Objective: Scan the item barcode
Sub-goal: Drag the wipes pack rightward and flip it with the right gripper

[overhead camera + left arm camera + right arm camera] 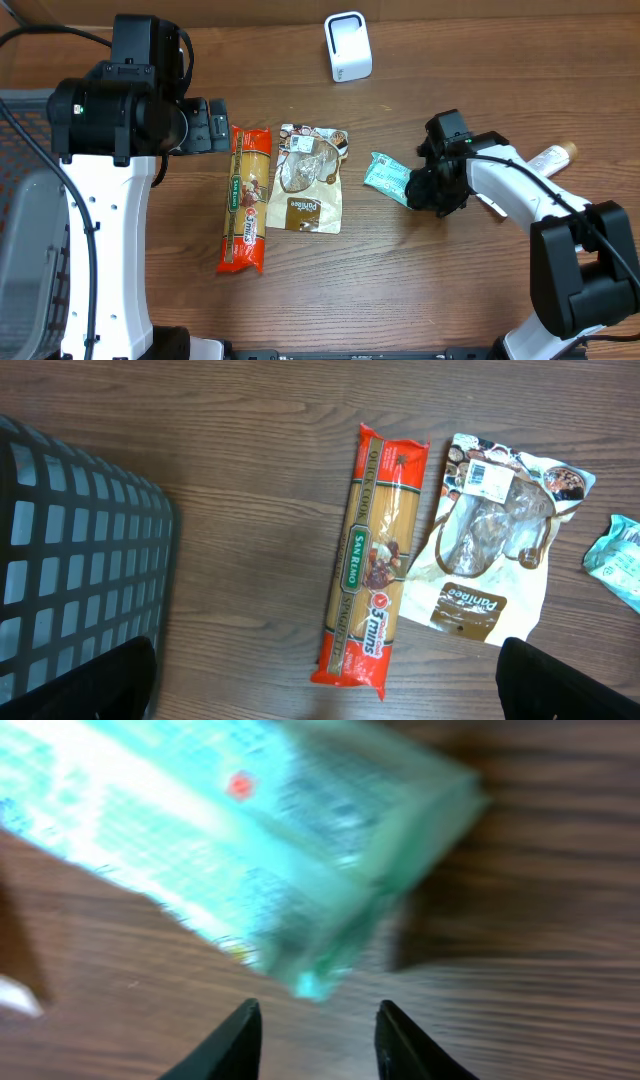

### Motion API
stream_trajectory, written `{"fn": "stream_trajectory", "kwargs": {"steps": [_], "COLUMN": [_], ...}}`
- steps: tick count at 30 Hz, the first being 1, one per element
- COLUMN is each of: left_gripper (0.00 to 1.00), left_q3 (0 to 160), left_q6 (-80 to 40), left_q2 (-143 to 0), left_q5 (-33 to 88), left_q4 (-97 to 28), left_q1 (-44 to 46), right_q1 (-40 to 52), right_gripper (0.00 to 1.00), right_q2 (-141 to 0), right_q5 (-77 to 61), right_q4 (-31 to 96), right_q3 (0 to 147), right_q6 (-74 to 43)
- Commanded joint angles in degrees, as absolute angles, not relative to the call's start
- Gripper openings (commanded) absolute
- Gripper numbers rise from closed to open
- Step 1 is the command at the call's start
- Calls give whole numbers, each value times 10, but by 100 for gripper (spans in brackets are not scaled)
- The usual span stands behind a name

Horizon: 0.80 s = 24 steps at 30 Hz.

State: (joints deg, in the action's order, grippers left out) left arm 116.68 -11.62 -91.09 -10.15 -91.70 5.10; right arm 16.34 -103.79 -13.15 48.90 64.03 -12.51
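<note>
Right claw (315,1020): tips apart, nothing btwn them. Teal packet (250,850) lies flat on table (400,280) just ahead of tips; contact can't tell. Left claw (322,675) wide open, empty, above pasta pack (370,560) & brown pouch (490,550).

**Readable print on the table goods**

Red pasta packet (368,560) is showing "SAN REMO" on a green band along its length, "QUICK COOK" towards its top end, and "5 mins" on a red roundel lower down. Brown-and-white pouch (480,575) is carrying a white script brand beginning "Pan"; the rest is not reading clean. Its white sticker (488,478) is coming out too small to read. Teal packet (250,840) is blurring; print illegible.
</note>
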Motion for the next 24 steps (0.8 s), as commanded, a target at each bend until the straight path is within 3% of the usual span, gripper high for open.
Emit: {"fn": "stream_trajectory", "kwargs": {"steps": [1,2,3,10,21,24], "left_gripper": [100,100,100,100,100,100], "left_q3": [1166,1166,1166,1166,1166,1166], "left_q6": [-120,-120,-120,-120,-120,-120], "left_q2": [-908,-908,-908,-908,-908,-908], "left_q5": [-109,-109,-109,-109,-109,-109], "left_q4": [-916,-916,-916,-916,-916,-916], "left_q1": [49,49,49,49,49,49], "right_q1": [156,141,123,-4,38,44], "right_gripper": [42,52,54,63,61,56], "right_q2": [-1036,-1036,-1036,-1037,-1037,-1037], "right_q5": [-174,-197,-229,-410,-359,-329], "right_q4": [482,477,473,422,260,230], "right_q3": [638,638,638,624,522,507], "right_q6": [-131,-122,-106,-70,-232,-256]}}
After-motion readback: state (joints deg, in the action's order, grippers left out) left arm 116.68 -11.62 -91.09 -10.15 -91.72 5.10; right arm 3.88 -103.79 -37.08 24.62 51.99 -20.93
